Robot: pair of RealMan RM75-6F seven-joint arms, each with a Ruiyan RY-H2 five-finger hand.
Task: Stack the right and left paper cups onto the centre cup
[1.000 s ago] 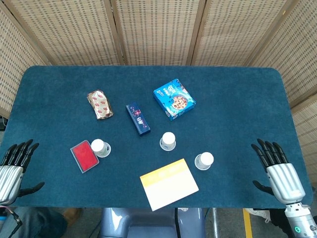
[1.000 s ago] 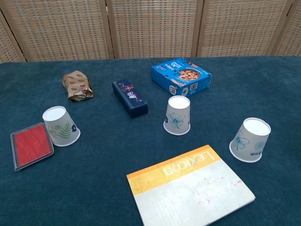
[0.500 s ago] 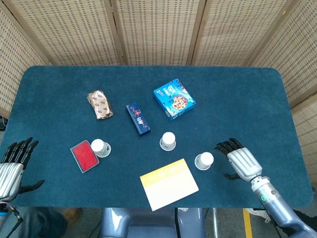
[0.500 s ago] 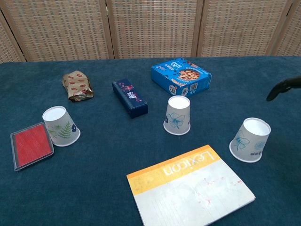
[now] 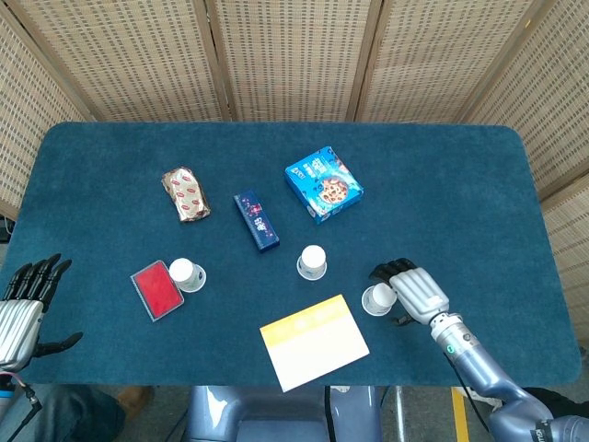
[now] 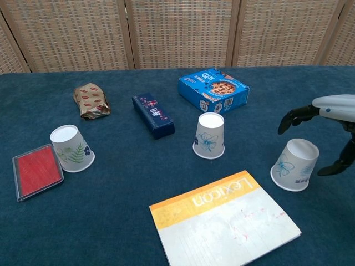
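Observation:
Three paper cups stand upside down on the blue table. The centre cup (image 5: pixel 312 261) (image 6: pixel 210 136) sits mid-table. The left cup (image 5: pixel 185 273) (image 6: pixel 71 148) stands beside a red case. The right cup (image 5: pixel 378 297) (image 6: pixel 294 164) is near the front right. My right hand (image 5: pixel 410 291) (image 6: pixel 327 124) hovers just right of that cup, open, its fingers arched over the top and thumb low beside it, with no contact visible. My left hand (image 5: pixel 23 306) rests open at the table's front left corner, far from the cups, and is absent from the chest view.
A yellow-and-white Lexicon booklet (image 5: pixel 314 342) (image 6: pixel 224 221) lies in front of the cups. A red case (image 5: pixel 156 289), a navy box (image 5: pixel 257 220), a blue cookie box (image 5: pixel 323 184) and a foil snack packet (image 5: pixel 186 194) lie around and behind them.
My right hand has swept in from the front right corner to the right cup, its fingers now over it. The left hand has barely shifted. The cups have not moved.

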